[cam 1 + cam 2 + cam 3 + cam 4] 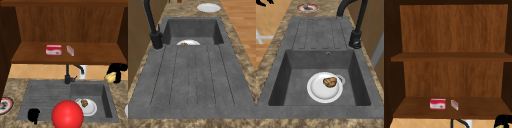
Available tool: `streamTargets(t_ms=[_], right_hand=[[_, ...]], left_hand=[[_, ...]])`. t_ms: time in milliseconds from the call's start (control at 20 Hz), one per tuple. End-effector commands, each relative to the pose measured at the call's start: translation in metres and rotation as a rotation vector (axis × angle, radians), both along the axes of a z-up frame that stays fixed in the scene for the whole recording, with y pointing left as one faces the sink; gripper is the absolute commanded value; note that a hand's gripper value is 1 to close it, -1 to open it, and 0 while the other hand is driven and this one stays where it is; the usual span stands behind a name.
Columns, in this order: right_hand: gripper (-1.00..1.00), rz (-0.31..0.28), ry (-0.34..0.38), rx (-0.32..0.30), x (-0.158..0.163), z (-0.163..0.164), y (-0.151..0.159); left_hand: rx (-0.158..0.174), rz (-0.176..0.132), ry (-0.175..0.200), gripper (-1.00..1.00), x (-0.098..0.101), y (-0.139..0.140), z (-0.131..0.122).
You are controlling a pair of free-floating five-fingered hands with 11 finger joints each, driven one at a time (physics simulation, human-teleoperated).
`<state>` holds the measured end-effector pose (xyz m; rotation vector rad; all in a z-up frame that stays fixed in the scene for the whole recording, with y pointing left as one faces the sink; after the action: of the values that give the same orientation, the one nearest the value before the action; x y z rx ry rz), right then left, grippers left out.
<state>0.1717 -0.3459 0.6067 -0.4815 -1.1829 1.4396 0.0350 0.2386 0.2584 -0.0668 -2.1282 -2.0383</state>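
Aloft, right hand point(117, 68) round yellow sponge point(110, 77)

basin point(105, 100) sits right of the drainboard point(45, 100), tap point(67, 75) behind between them; plate point(324, 88) in the basin with a bit of food point(330, 82) on it; shelf point(100, 56) above holds a box point(53, 50), smaller pack point(70, 50) just right of it; ball point(67, 114) up front

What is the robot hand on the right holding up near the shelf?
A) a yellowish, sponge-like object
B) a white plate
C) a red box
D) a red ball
A: in the front view the right robot hand is curled round a yellowish object, in the air just below the shelf at the sink's right back corner.
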Motion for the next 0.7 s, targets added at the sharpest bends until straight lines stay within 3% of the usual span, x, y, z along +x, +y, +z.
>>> streamTargets(t_ms=[0,350,650], right_hand=[[1.00,0.000,-0.007,-0.034,-0.031,-0.029,-0.011],[1.00,-0.014,0.006,-0.037,-0.066,-0.085,-0.052],[1.00,-0.017,-0.009,-0.009,-0.072,-0.134,-0.093]], left_hand=[[0.000,0.000,0.000,0.00,0.000,0.000,0.000],[0.000,0.000,0.000,0.00,0.000,0.000,0.000],[0.000,0.000,0.000,0.00,0.000,0.000,0.000]])
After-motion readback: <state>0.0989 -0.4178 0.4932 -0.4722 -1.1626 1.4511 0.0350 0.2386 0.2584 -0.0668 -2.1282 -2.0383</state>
